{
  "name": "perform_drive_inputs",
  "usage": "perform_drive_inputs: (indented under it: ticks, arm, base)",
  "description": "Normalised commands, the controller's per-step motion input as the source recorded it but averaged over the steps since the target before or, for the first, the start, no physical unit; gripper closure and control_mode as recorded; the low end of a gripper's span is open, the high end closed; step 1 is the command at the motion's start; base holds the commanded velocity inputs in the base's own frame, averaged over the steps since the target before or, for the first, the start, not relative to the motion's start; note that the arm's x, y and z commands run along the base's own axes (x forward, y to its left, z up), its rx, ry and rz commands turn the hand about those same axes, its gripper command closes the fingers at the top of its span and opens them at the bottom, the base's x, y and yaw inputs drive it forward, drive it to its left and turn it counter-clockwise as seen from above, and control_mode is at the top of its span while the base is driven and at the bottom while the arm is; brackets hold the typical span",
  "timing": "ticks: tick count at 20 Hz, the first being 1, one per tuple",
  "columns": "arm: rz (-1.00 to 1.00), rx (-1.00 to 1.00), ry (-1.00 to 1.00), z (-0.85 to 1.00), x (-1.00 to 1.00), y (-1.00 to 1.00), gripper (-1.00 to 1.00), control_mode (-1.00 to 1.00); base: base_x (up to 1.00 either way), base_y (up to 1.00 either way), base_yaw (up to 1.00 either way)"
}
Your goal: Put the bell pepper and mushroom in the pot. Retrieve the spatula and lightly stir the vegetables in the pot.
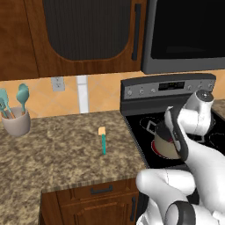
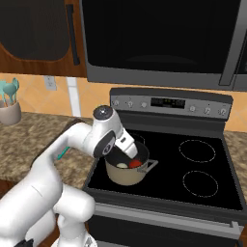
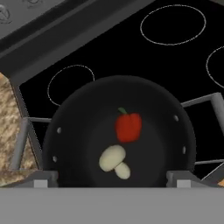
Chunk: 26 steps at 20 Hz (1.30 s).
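Away to the left of the pot (image 2: 126,174), the utensil cup (image 1: 16,122) stands on the granite counter (image 1: 61,154). Nearer the pot lies the spatula (image 1: 103,139) (blade pointing to the wall). Inside the pot, mushroom (image 3: 113,160) and bell pepper (image 3: 128,126) rest side by side. Directly above hangs the gripper (image 3: 112,180), fingers spread wide, empty.

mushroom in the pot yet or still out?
In. Hand view shows the mushroom lying on the pot's dark bottom, just beside the bell pepper; right base view shows both inside the rim.
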Motion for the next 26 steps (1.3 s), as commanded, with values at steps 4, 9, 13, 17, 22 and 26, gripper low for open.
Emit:
perform_drive_inputs:
  ticks: [4,9,13,17,22,26]
  arm:
    - [0.10,0.00,0.09,0.88,-0.61,0.47,-1.00,-1.00]
    - [0.19,0.00,0.22,0.50,-0.64,0.66,-1.00,-1.00]
    - [0.19,0.00,0.12,0.19,-0.56,0.74,-1.00,-1.00]
    - [0.17,0.00,0.04,0.02,-0.44,0.85,-1.00,-1.00]
    - [0.09,0.01,0.01,0.00,0.01,0.94,-1.00,-1.00]
    - [0.05,-0.01,0.13,-0.06,0.41,0.98,-1.00,-1.00]
  base:
    - [0.00,0.00,0.00]
    - [0.00,0.00,0.00]
    - [0.00,0.00,0.00]
    - [0.00,0.00,0.00]
    - [0.00,0.00,0.00]
    - [0.00,0.00,0.00]
